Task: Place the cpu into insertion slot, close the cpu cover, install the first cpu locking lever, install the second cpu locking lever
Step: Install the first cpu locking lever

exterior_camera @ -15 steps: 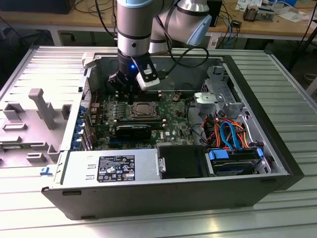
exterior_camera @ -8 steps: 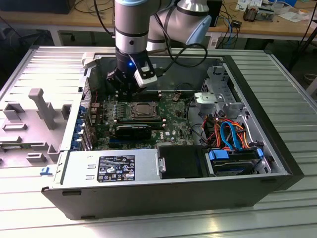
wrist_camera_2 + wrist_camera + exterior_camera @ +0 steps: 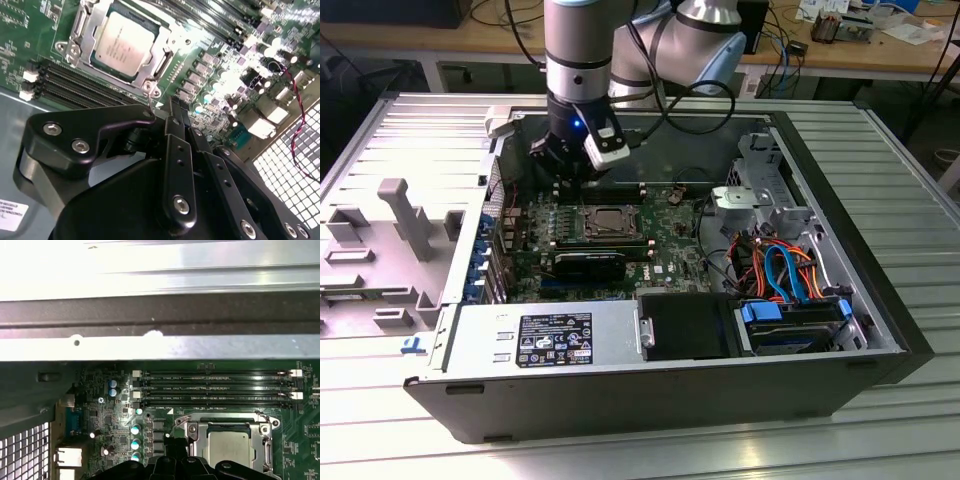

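In the exterior view the pincer (image 3: 572, 172) hangs inside the open computer case (image 3: 880, 320), just at 10 o'clock of the insertion slot (image 3: 608, 222) on the green motherboard (image 3: 670, 245). In the second wrist view the cpu (image 3: 124, 44) lies seated in the insertion slot (image 3: 85, 37), with the cpu cover (image 3: 146, 17) framing it and closed down. A thin locking lever (image 3: 150, 100) stands just by the black fingers (image 3: 179, 175). The pincer is clenched, with nothing in it.
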Robot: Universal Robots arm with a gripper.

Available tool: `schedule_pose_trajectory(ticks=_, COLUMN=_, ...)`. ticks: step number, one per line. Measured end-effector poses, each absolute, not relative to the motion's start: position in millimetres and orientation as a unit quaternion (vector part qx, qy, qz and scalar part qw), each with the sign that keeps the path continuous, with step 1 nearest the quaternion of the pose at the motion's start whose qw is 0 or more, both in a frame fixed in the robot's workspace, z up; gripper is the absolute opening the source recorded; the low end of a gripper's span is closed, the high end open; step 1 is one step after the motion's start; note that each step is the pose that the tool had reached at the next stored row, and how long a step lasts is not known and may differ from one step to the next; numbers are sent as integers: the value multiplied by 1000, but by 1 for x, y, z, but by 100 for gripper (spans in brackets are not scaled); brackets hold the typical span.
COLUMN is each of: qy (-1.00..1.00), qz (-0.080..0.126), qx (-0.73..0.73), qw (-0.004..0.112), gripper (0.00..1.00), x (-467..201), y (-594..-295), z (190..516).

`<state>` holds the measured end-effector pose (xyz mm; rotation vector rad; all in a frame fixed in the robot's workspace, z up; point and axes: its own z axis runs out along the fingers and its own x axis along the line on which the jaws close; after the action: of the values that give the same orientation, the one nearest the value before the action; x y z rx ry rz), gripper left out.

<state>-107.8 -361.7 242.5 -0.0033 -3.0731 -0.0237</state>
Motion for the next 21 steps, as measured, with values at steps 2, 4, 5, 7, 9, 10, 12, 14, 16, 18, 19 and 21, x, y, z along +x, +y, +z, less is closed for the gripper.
schedule_pose_trajectory(ticks=2, qy=-999, qz=-8, qx=-1, qw=34, gripper=11, x=-110, y=-360, z=242)
schedule_pose_trajectory(ticks=4, qy=-999, qz=-8, qx=0, qw=34, gripper=11, x=-113, y=-359, z=243)
schedule_pose_trajectory(ticks=5, qy=-999, qz=-8, qx=1, qw=34, gripper=11, x=-114, y=-359, z=243)
schedule_pose_trajectory(ticks=7, qy=-999, qz=-8, qx=1, qw=34, gripper=11, x=-116, y=-358, z=243)
schedule_pose_trajectory(ticks=9, qy=-999, qz=-8, qx=2, qw=33, gripper=11, x=-120, y=-357, z=242)
schedule_pose_trajectory(ticks=10, qy=-999, qz=-8, qx=3, qw=33, gripper=11, x=-121, y=-357, z=242)
schedule_pose_trajectory(ticks=12, qy=-999, qz=-7, qx=5, qw=33, gripper=11, x=-123, y=-356, z=243)
schedule_pose_trajectory(ticks=14, qy=-999, qz=-7, qx=7, qw=33, gripper=11, x=-123, y=-353, z=244)
schedule_pose_trajectory(ticks=16, qy=-999, qz=-7, qx=9, qw=33, gripper=11, x=-123, y=-349, z=246)
schedule_pose_trajectory(ticks=18, qy=-999, qz=-7, qx=11, qw=33, gripper=11, x=-123, y=-346, z=247)
schedule_pose_trajectory(ticks=19, qy=-999, qz=-7, qx=12, qw=33, gripper=11, x=-123, y=-344, z=247)
schedule_pose_trajectory(ticks=21, qy=-999, qz=-7, qx=14, qw=33, gripper=11, x=-123, y=-343, z=247)
